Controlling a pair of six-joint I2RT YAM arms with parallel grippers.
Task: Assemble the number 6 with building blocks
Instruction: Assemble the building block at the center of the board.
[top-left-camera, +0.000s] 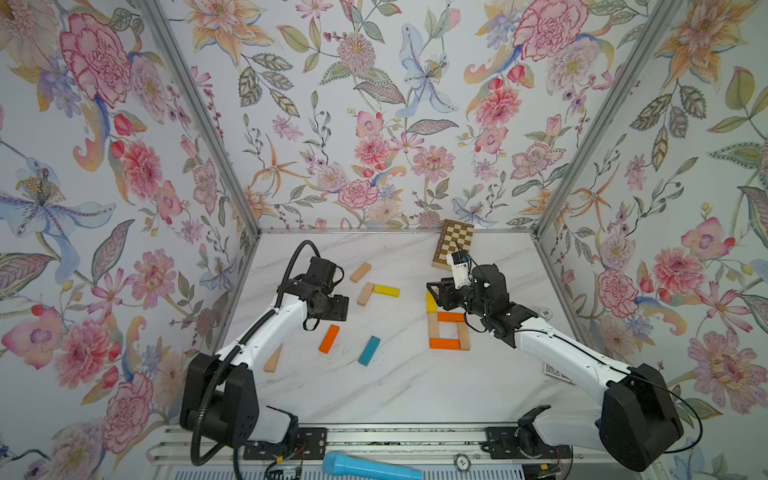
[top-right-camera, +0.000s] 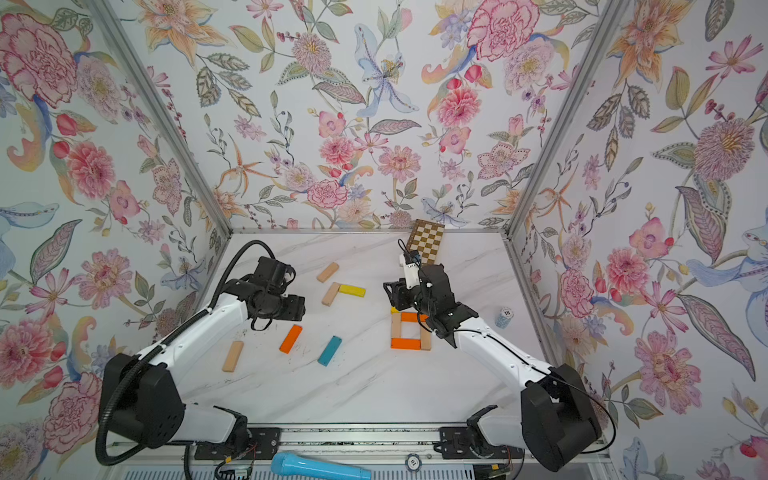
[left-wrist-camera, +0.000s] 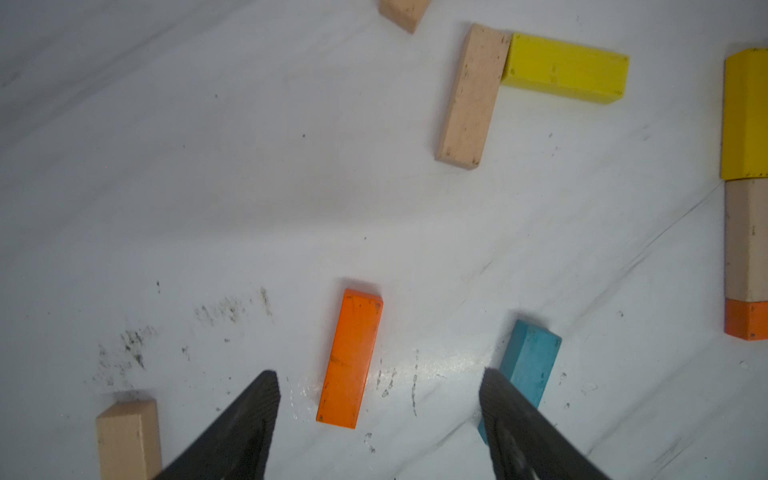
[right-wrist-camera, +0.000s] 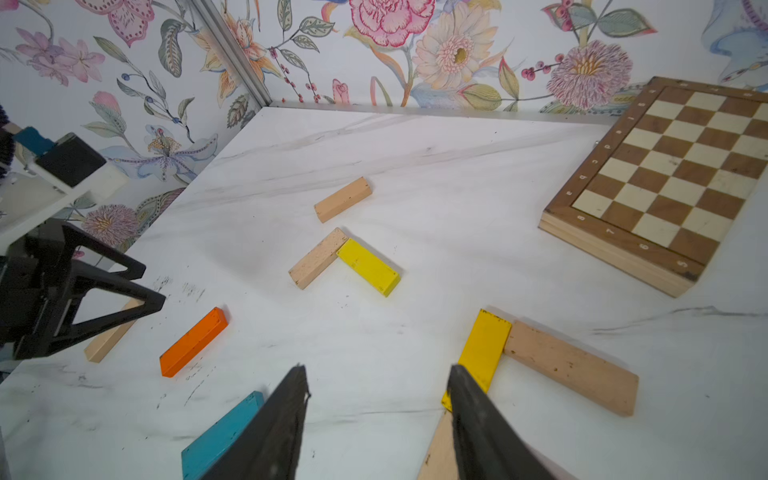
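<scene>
The number 6 (top-left-camera: 448, 331) lies right of centre: a square loop of two orange and two beige building blocks, with a yellow stem (top-left-camera: 431, 302) above its left side. In the right wrist view a beige block (right-wrist-camera: 569, 368) lies across the stem's top end. My right gripper (right-wrist-camera: 377, 368) hovers open and empty beside the yellow stem (right-wrist-camera: 484, 353). Open too, my left gripper (left-wrist-camera: 379, 374) hangs above a loose orange block (left-wrist-camera: 351, 357), with a teal block (left-wrist-camera: 530, 365) past one finger. Other loose blocks are a beige (top-left-camera: 365, 294) and yellow (top-left-camera: 386, 290) pair, a beige (top-left-camera: 360, 272) and another beige (top-left-camera: 272, 359).
A chequered board (top-left-camera: 454, 245) leans at the back wall behind my right gripper. A stack of chips (top-right-camera: 504, 318) stands near the right wall. A light-blue microphone (top-left-camera: 370, 467) lies on the front rail. Floral walls close three sides.
</scene>
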